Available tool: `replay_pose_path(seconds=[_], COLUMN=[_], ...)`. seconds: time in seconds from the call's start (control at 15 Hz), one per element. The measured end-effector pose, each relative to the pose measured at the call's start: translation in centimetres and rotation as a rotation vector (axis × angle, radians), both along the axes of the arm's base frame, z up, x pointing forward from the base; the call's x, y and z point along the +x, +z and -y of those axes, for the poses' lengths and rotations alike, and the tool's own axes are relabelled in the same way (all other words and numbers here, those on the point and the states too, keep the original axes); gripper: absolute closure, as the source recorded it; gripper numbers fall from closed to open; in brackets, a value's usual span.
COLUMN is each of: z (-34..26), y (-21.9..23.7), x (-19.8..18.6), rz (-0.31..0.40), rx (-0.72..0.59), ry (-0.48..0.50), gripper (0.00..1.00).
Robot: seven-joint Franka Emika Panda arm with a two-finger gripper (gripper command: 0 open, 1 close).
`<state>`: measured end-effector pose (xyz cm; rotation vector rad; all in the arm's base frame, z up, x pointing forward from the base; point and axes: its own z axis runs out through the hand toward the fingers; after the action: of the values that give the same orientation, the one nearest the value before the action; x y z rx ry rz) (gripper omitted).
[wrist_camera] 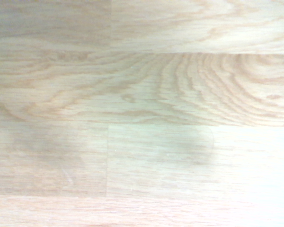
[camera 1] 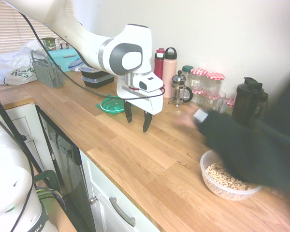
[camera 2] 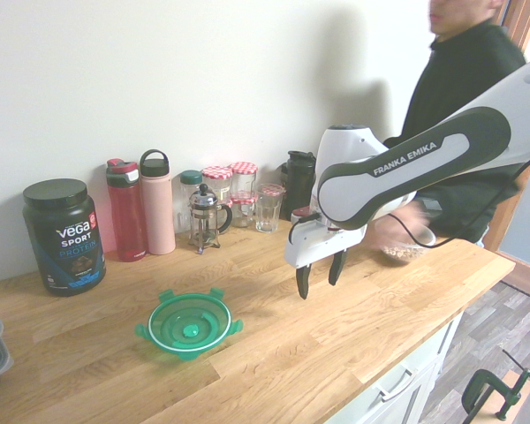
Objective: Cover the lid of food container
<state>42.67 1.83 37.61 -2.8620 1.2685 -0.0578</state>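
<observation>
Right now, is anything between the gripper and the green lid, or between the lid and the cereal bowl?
Nothing lies between the gripper, jaws open above bare counter, and the lid. On the lid's way to the bowl, a person's arm reaches over the bowl, blurred in motion. The bottles and jars stand back by the wall.

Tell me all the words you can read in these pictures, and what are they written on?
"FRANKA EMIKA" stands on the robot arm.
"vega" and "SPORT" stand on the black tub; the smaller blue print below them reads "PROTEIN".
The white plastic bag has green print, too blurred to read.
The wrist view shows only bare wooden counter, no words.
</observation>
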Motion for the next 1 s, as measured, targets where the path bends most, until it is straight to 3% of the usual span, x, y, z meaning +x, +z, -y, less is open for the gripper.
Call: replay_pose_path(seconds=[0.27,0.6,1.0], z=[-0.2,-0.2,-1.8], y=[0.9,2.7,-2.1], x=[0.6,2.9,5.3], rz=[0.023,0.113,0.09], rx=[0.085,0.423,0.824], ry=[-0.011,0.004,0.012], gripper=[0.0,0.0,0.0])
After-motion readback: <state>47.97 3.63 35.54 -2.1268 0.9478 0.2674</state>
